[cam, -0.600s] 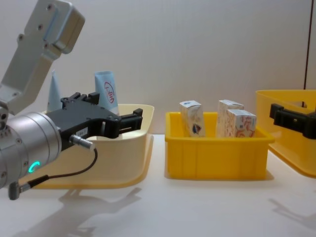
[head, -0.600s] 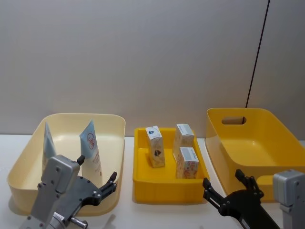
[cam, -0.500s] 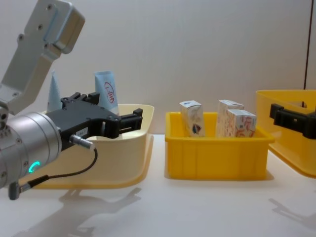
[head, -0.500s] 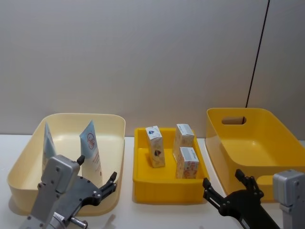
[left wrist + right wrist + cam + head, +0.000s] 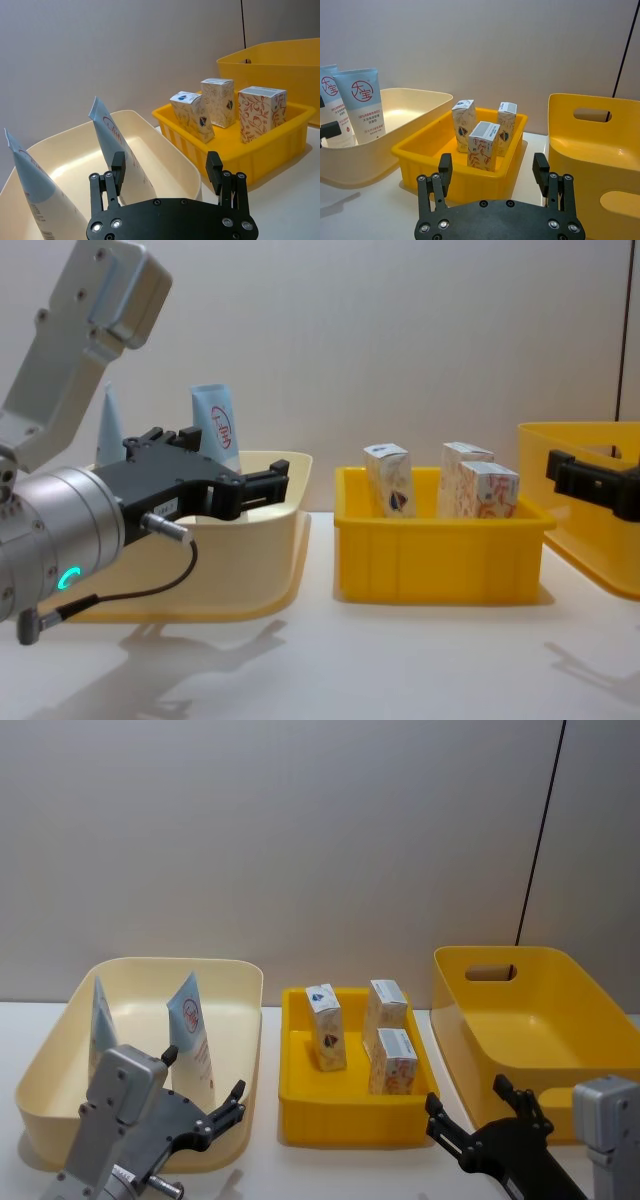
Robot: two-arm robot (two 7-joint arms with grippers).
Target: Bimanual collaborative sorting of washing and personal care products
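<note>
At the left a cream bin point(image 5: 245, 1020) holds two blue tubes, one point(image 5: 100, 1025) by its left wall and one point(image 5: 190, 1030) nearer the middle, both leaning upright on their caps. The left gripper point(image 5: 166, 165) hovers low at the bin's near rim with its fingers spread wide and nothing between them; the nearer tube stands just beyond it.

In the middle a small yellow tray point(image 5: 350, 1115) holds three white cartons: a tilted one point(image 5: 326, 1027) to the left, one point(image 5: 386, 1005) at the back and one point(image 5: 394, 1060) nearer the front, the last two close together. The right gripper point(image 5: 468, 1098) waits low before the tray's right corner, likewise spread and holding nothing. A large yellow bin point(image 5: 520, 1020) sits at the far right.

No pick looks begun. To do the first one well, the left gripper should probably rise over the rim, square its fingers to the tube's flat faces and close low on the body, since the crimped top would flex. For the cartons, taking the tilted one first seems safest, as it stands apart from its neighbours.
</note>
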